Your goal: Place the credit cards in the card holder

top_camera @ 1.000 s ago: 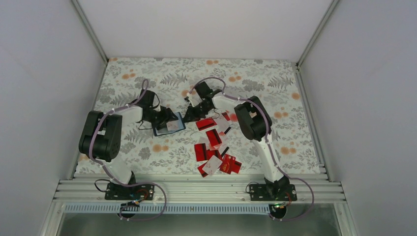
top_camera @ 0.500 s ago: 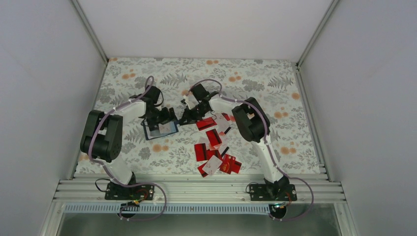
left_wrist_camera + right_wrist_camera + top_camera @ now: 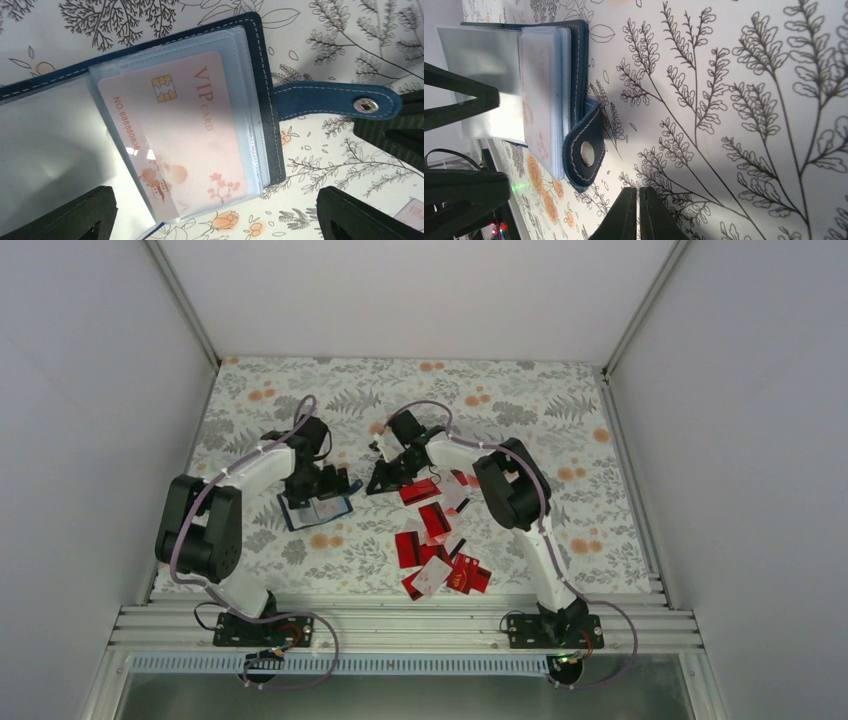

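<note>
- Card holder [image 3: 262,100]: lies open directly beneath the left gripper [image 3: 325,488], whose jaws stand wide apart, empty.
- Right gripper [image 3: 639,197]: jaws together, empty, just beside the holder's strap [image 3: 586,150]; loose credit cards [image 3: 435,520] lie nearer this arm.
- Sleeves [image 3: 242,55] behind the front white card [image 3: 190,130]: contents hidden.

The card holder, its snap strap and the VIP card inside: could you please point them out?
card holder [image 3: 272,150]: left wrist view, on its navy stitched right border.
snap strap [image 3: 325,101]: left wrist view, on the strap's middle.
VIP card [image 3: 190,135]: left wrist view, on its pale face, under the clear sleeve.
</note>
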Action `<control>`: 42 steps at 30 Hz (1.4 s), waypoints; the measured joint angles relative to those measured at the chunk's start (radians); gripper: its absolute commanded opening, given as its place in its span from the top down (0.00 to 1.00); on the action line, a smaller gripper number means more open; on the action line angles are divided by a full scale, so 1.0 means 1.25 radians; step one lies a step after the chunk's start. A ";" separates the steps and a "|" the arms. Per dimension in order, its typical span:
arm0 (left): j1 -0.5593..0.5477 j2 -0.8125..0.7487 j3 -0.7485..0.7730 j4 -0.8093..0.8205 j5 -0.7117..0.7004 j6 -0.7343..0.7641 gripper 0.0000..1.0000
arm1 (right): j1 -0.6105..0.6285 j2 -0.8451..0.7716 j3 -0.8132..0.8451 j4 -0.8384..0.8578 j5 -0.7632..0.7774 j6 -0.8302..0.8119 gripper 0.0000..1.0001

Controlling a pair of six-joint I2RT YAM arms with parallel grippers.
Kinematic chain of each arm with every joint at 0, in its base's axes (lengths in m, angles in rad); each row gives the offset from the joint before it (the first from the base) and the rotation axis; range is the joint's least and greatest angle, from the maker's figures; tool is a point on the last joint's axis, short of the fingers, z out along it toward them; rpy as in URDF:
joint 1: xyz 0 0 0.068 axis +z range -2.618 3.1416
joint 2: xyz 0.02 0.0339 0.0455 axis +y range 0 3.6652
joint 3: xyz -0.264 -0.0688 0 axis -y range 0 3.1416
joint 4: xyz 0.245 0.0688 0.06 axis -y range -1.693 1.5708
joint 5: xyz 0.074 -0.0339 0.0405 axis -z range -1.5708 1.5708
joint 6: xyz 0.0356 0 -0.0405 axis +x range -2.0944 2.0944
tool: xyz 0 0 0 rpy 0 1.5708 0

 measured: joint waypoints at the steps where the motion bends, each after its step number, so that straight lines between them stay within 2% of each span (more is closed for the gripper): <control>1: 0.000 -0.010 -0.001 -0.004 -0.003 0.007 0.01 | 0.000 -0.001 -0.001 -0.001 0.002 -0.001 0.96; 8: 0.000 -0.027 -0.029 0.002 -0.008 0.025 0.12 | 0.000 -0.013 -0.013 -0.007 0.014 -0.002 0.96; 11: 0.000 -0.027 -0.045 0.012 -0.011 0.027 0.21 | 0.001 -0.020 -0.013 -0.016 0.024 -0.002 0.96; 15: 0.000 -0.027 -0.063 0.026 -0.015 0.025 0.41 | 0.003 -0.048 -0.014 -0.027 0.036 0.001 0.96; 27: 0.000 -0.029 -0.090 0.071 -0.045 0.027 0.44 | 0.072 -0.100 0.001 -0.017 0.028 0.013 0.96; 33: 0.000 -0.052 -0.091 0.077 -0.074 0.027 0.45 | 0.084 -0.063 0.063 -0.013 0.025 0.026 0.96; 42: 0.000 -0.062 -0.114 0.119 -0.083 0.024 0.52 | 0.084 0.018 0.099 -0.018 0.038 0.040 0.96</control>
